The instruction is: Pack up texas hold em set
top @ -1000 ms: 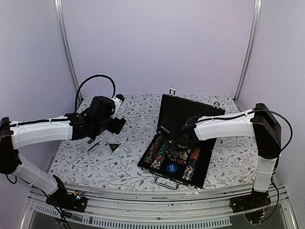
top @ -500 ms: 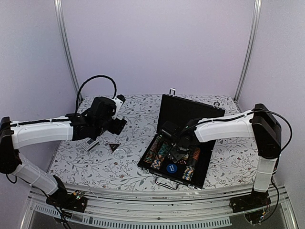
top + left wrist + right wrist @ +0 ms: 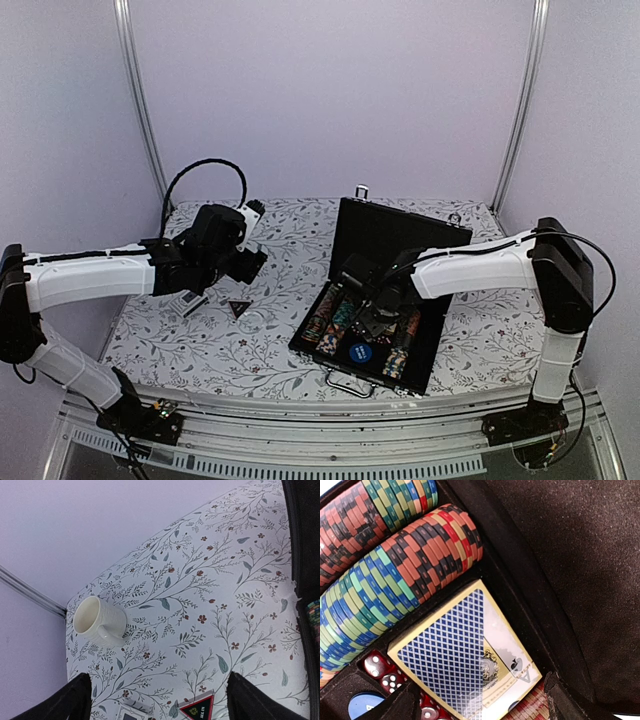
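The black briefcase lies open at the right of the table, its lid up. It holds rows of multicoloured chips, red dice, a blue disc and a blue-backed card deck. My right gripper hovers open inside the case, with that deck lying below between its fingers. My left gripper is open and empty above the cloth. A black triangle and a second card deck lie on the cloth below it.
A cream mug stands on the floral cloth at the far left. The briefcase's metal handle faces the near edge. Metal posts stand at the back corners.
My right gripper has shifted a little inside the case, over the card deck. My left arm has barely moved.
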`<state>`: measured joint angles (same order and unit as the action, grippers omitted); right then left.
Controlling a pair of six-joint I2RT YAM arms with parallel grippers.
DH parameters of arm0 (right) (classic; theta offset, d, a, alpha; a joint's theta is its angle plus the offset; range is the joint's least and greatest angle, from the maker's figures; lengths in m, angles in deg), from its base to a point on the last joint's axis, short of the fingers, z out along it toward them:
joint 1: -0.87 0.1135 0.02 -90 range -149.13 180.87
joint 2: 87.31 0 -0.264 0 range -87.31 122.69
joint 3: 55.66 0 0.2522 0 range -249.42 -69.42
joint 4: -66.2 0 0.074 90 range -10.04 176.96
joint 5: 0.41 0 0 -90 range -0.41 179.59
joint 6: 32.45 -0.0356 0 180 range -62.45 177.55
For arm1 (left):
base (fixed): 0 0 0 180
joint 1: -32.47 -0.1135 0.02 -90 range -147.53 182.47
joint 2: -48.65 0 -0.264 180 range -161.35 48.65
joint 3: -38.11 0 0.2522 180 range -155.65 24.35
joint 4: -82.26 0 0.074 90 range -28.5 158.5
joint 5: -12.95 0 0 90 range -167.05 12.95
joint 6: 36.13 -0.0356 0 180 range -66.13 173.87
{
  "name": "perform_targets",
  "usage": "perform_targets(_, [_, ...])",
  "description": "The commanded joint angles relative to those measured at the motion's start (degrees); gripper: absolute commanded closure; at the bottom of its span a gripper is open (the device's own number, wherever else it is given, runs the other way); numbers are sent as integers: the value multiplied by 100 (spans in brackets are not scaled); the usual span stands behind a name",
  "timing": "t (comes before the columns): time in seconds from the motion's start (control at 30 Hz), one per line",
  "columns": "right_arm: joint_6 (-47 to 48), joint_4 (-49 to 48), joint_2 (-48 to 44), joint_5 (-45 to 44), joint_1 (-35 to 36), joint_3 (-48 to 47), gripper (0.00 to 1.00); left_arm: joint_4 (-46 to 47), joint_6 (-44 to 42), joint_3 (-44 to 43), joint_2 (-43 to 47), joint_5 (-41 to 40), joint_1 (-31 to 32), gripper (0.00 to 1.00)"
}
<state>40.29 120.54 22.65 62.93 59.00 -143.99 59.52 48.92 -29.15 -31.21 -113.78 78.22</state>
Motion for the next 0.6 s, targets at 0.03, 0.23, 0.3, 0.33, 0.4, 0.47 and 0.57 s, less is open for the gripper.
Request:
perform_targets(0.03, [-85,195,-356,192,17,6,14,5,-67,-135,-65,-74,93,6])
perform_targets(0.23, [-76,71,-504,464,-21,-8,14,2,-73,-135,-57,-98,117,6])
perform_targets(0.3, [-100,-18,-529,598,-60,31,16,8,-66,-139,-56,-93,117,6])
perform_targets(0.33, [-122,-70,-546,667,-76,63,17,6,-55,-142,-49,-85,115,6])
perform_targets(0.4, [-173,-181,-614,799,-110,124,19,5,-25,-148,-35,-60,115,6])
perform_targets(0.47, [-221,-330,-731,959,-151,201,19,-15,12,-150,-10,-5,109,6])
perform_targets(0.57, [-255,-563,-966,1225,-216,372,19,-15,77,-133,117,220,111,6])
